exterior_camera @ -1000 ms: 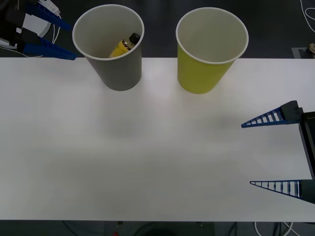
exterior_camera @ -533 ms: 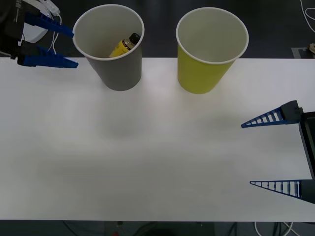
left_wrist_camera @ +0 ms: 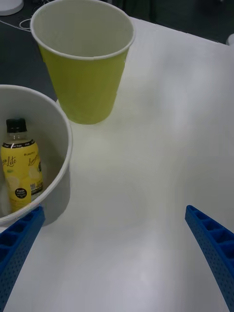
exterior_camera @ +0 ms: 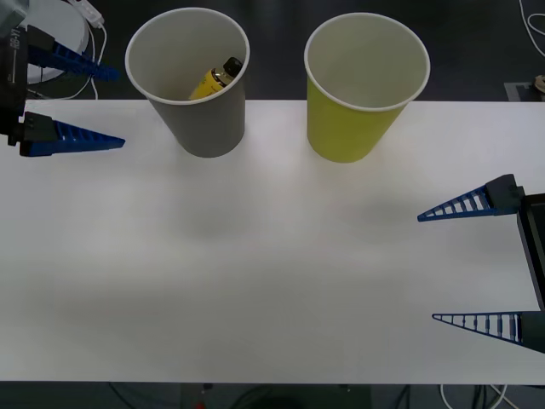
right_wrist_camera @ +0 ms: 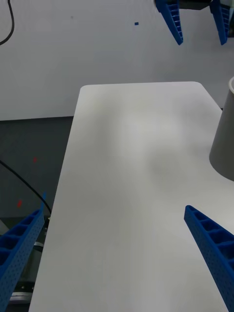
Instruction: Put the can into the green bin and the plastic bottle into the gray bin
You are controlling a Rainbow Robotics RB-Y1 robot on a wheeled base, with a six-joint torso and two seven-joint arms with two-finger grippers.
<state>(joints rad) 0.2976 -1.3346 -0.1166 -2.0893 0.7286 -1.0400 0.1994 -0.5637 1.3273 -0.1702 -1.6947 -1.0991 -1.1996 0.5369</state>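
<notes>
The gray bin (exterior_camera: pixel 201 119) stands at the table's far left, and the plastic bottle (exterior_camera: pixel 212 79) leans inside it, yellow with a black cap. From the left wrist view the bottle (left_wrist_camera: pixel 18 168) rests against the gray bin's inner wall (left_wrist_camera: pixel 58 146). To its right stands the green bin (exterior_camera: pixel 351 128), also seen as the green bin (left_wrist_camera: pixel 83 83); its white inside shows nothing. The can is out of view. My left gripper (exterior_camera: pixel 119 109) hangs open, left of the gray bin, holding nothing. At the table's right edge my right gripper (exterior_camera: pixel 426 268) is open and holds nothing.
The white table (exterior_camera: pixel 255 281) stretches wide and bare in front of both bins. A white round object (exterior_camera: pixel 51 25) with a cable lies beyond the far left corner. The right wrist view shows the left gripper (right_wrist_camera: pixel 197 24) above the table's far end.
My left gripper has drawn back from the gray bin's rim, moving left and toward the near side, still open. The right arm, both bins and the bottle have not moved.
</notes>
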